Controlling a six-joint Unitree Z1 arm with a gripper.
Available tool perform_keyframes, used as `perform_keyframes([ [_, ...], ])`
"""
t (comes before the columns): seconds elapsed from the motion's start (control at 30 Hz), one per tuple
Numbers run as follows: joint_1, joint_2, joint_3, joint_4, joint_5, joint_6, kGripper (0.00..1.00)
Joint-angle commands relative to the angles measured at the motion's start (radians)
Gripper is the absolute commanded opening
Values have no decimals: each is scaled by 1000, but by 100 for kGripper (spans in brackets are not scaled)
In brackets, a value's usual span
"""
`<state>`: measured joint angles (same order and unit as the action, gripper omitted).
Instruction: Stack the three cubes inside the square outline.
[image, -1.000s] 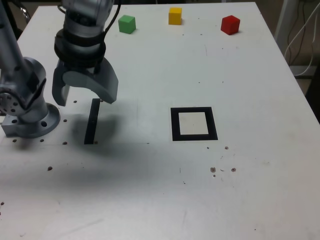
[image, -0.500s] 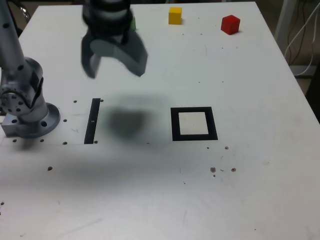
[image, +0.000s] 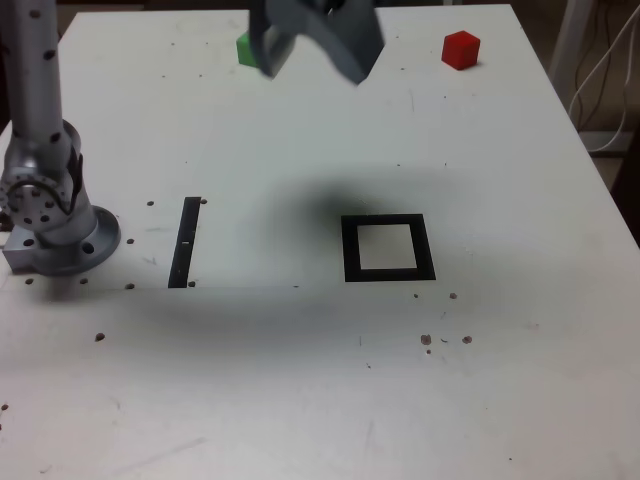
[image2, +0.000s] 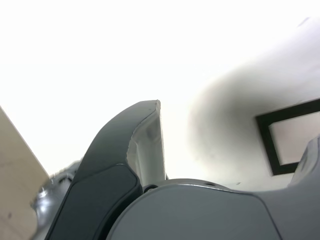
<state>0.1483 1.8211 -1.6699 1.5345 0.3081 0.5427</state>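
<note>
White table (image: 520, 380), gripper (image: 315, 55) spread wide and empty high above its middle
It partly hides the green cube (image: 243, 48); red cube (image: 460, 49), black strip (image: 184, 242), square outline (image: 388, 247) lie clear

Wrist view glares white; gripper (image: 315, 55) motion-blurred, soft shadow beneath.
</note>
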Motion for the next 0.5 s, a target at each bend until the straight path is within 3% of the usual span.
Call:
perform_keyframes([
  [0.0, 32, 43, -153, 19, 5, 48, 99],
  [0.47, 238, 264, -598, 77, 12, 292, 99],
])
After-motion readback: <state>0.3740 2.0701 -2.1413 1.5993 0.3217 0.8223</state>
